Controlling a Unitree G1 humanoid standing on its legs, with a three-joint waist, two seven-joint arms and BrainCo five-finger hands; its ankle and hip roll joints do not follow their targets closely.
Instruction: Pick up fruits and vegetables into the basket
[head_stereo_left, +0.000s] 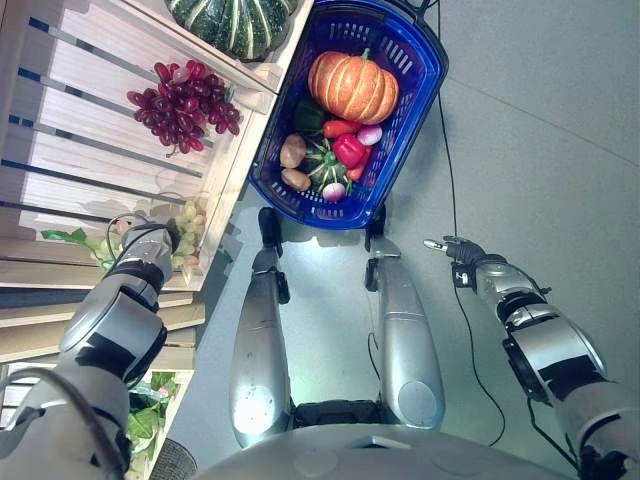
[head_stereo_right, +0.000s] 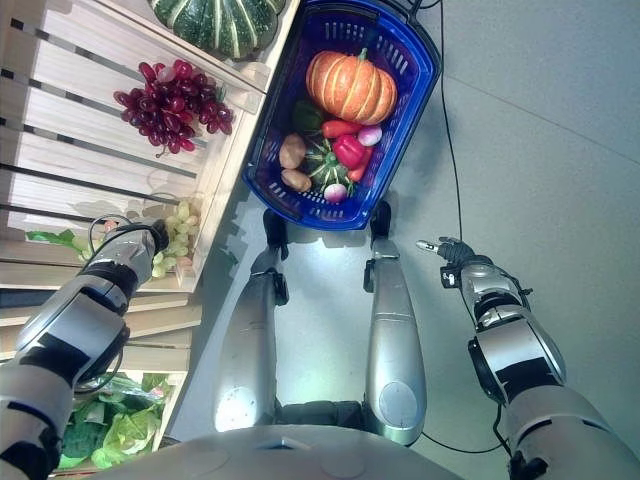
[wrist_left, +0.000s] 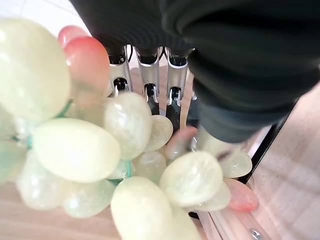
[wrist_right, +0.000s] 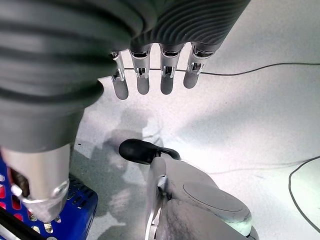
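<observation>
Left hand (head_stereo_left: 150, 243) amid green grapes (head_stereo_left: 190, 232)

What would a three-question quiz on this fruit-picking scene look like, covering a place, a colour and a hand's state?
1. Where do the purple grapes lie?
A. in the basket
B. on the wooden shelf
C. on the floor

2. What colour is the basket?
A. blue
B. green
C. white

3. How is the right hand?
A. clutching a pepper
B. gripping the basket
C. open, holding nothing

Answers:
1 B, they rest on the wooden shelf slats.
2 A, its plastic walls are blue.
3 C, its fingers hang straight over bare floor.
</observation>
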